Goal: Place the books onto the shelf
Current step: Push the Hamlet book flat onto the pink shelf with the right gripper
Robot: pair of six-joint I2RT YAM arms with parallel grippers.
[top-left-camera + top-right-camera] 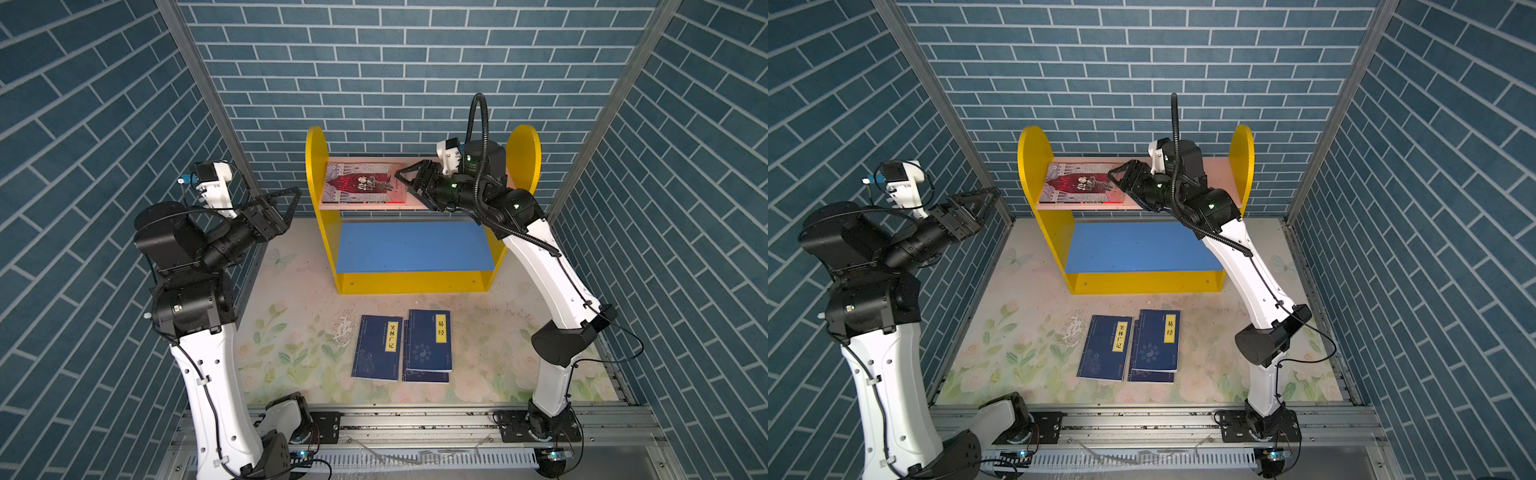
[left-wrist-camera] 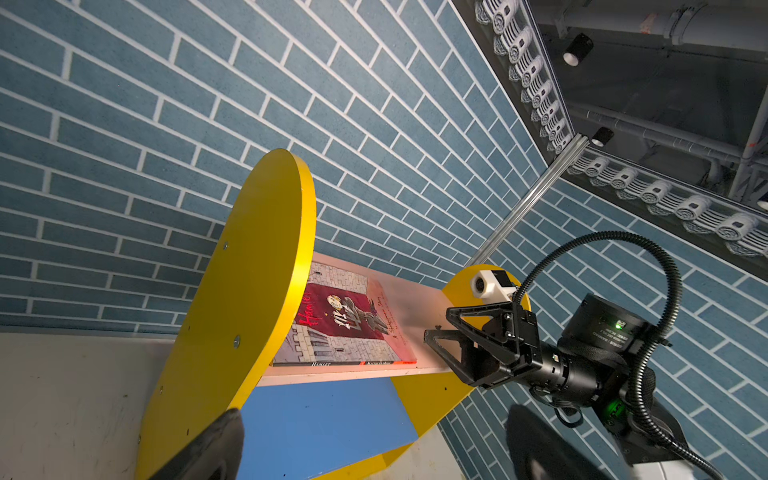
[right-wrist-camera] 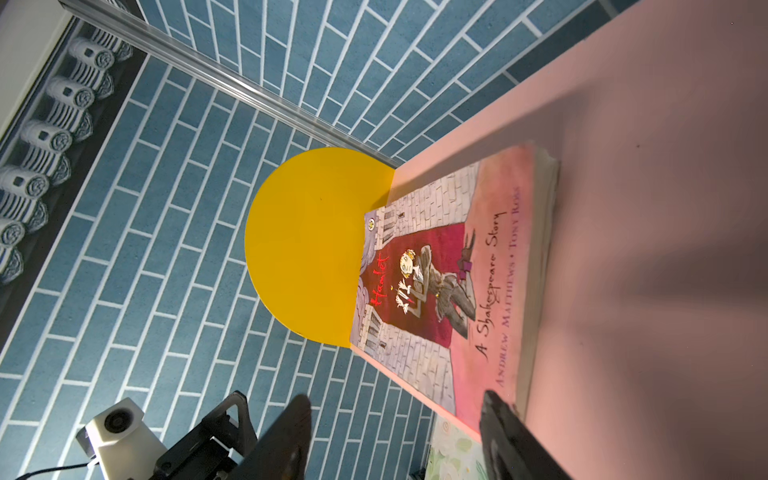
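We see the Hamlet paperback (image 1: 365, 183), its cover red, grey and pink, lying flat and face up on the pink upper board of the shelf (image 1: 411, 282). It sits at the board's left end against the yellow round-topped side. In the lower middle of both top views, one navy book (image 1: 378, 347) lies flat on the worktop (image 1: 291, 332). Just beside it a second navy book (image 1: 429, 340) lies on a third navy book (image 1: 426, 377), whose edge peeks out below.

Illustrated book (image 1: 1077, 185) flat on shelf (image 1: 1034, 166) upper pink board, right gripper (image 1: 1110, 175) at the book's edge
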